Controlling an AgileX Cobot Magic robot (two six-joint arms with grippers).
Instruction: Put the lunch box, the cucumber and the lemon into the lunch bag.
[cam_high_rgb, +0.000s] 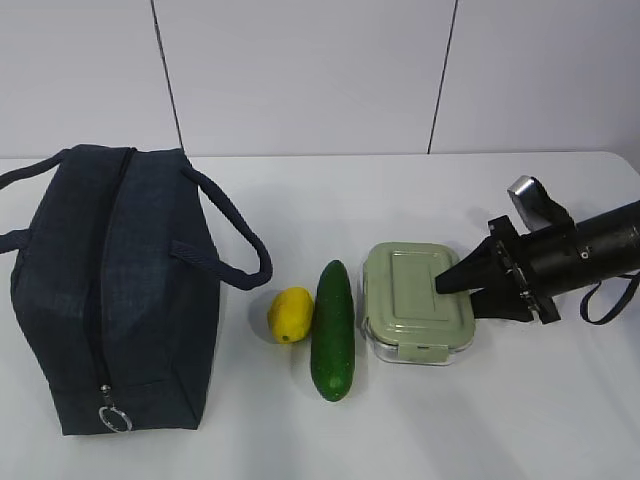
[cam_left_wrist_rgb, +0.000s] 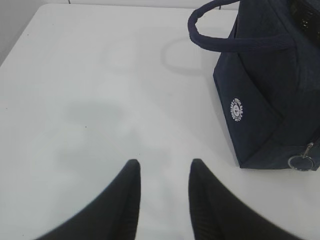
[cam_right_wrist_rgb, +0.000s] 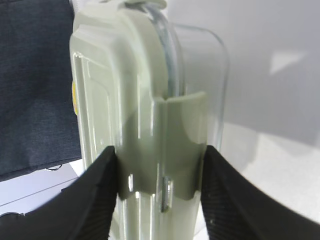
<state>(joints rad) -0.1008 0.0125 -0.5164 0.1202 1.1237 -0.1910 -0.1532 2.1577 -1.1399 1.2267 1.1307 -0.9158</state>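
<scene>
Box (cam_high_rgb: 415, 300) sits on the worktop (cam_high_rgb: 520, 410), right end of a row: lemon (cam_high_rgb: 290, 314), cucumber (cam_high_rgb: 334, 330), box, the first two touching, cucumber just beside box. Right gripper (cam_right_wrist_rgb: 159, 172) has its jaws closed across the box's near end, one finger (cam_right_wrist_rgb: 100, 195) on the lid side, the other on the glass side. Bag (cam_high_rgb: 110, 290) stands left, zipped, ring pull (cam_high_rgb: 115, 417) at front. Left gripper (cam_left_wrist_rgb: 162, 175) hovers over bare worktop beside the bag, jaws parted, empty.

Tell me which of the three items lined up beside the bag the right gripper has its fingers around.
The lunch box: the right gripper straddles its green-lidded edge, while the cucumber and lemon lie untouched.
</scene>
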